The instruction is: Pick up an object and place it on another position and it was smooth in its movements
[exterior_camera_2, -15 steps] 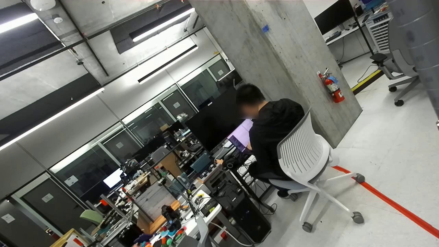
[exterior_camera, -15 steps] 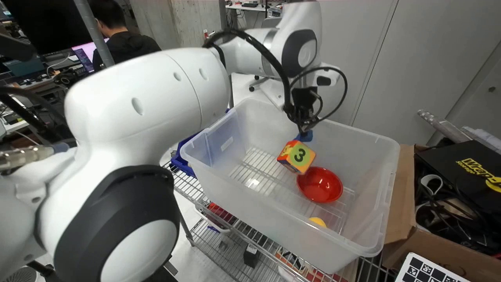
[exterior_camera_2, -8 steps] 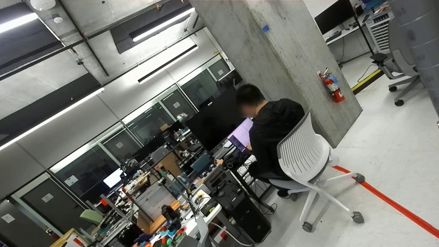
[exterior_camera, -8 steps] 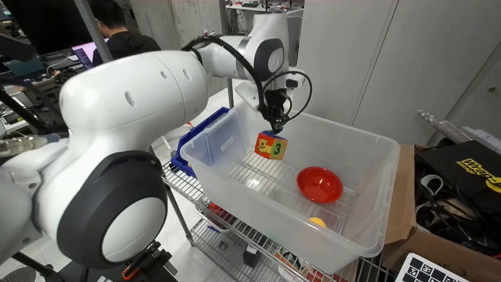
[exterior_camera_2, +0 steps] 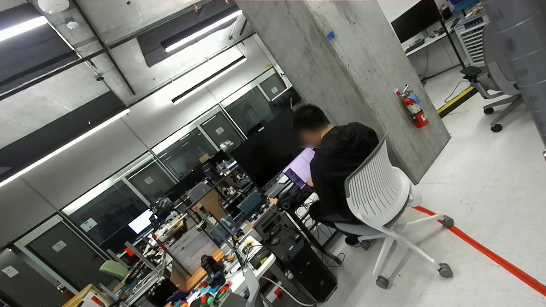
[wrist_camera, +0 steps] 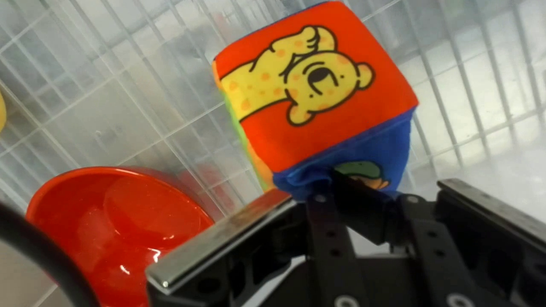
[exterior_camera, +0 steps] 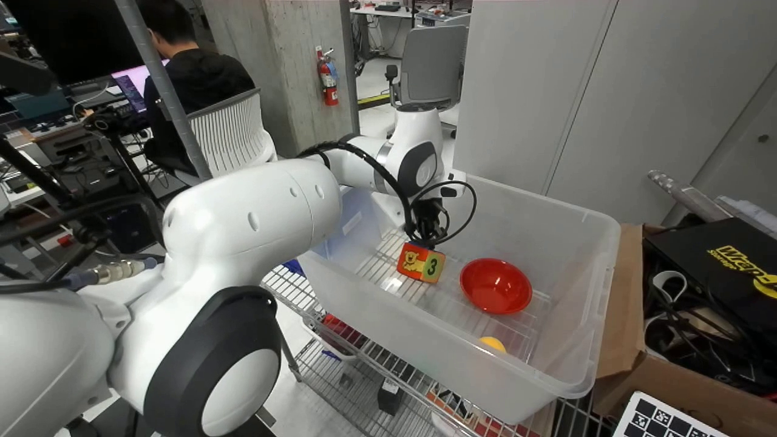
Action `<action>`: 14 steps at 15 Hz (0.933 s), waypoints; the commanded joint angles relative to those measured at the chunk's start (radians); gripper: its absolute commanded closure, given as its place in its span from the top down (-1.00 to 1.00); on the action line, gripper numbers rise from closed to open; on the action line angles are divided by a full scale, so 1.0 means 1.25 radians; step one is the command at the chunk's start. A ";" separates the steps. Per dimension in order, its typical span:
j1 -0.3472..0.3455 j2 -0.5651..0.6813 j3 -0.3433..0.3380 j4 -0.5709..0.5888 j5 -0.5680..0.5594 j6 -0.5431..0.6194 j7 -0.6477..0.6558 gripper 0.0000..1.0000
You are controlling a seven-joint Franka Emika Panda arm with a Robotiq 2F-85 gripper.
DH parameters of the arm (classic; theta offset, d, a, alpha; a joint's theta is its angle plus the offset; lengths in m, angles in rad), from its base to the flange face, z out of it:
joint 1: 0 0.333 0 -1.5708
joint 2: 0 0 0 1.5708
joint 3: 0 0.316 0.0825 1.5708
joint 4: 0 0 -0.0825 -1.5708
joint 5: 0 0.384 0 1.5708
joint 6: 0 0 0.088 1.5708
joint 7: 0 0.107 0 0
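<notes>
The toy cube (exterior_camera: 420, 263) shows a red face with a yellow bear and a green face with a 3 in an exterior view. My gripper (exterior_camera: 427, 238) points down into the clear bin from above the cube. In the wrist view the cube (wrist_camera: 315, 85) hangs at the fingertips, and my gripper (wrist_camera: 328, 181) is shut on a pinched fold of its blue face. The cube is low in the bin, left of the red bowl (exterior_camera: 496, 286). I cannot tell whether it touches the bin floor. The bowl also shows in the wrist view (wrist_camera: 115, 230).
The clear plastic bin (exterior_camera: 598, 273) has tall walls around the gripper and stands on a wire shelf (exterior_camera: 358, 340). A yellow round item (exterior_camera: 493, 343) lies near the bin's front wall. A cardboard box (exterior_camera: 674, 376) with black things stands right of the bin.
The cube first moved left, from behind the bowl to beside it, and turned. Then the arm lowered it toward the bin floor. The bowl and yellow item stayed still.
</notes>
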 commanded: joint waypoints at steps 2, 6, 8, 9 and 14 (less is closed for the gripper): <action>-0.002 0.011 -0.009 0.012 0.002 0.024 0.011 -0.97; -0.008 -0.022 -0.002 -0.004 0.015 -0.047 0.041 -0.07; -0.008 -0.048 0.003 -0.010 0.019 -0.102 0.047 0.19; -0.009 -0.062 0.006 -0.010 0.021 -0.134 0.046 0.35; -0.015 -0.151 0.011 -0.005 0.026 -0.263 0.060 1.00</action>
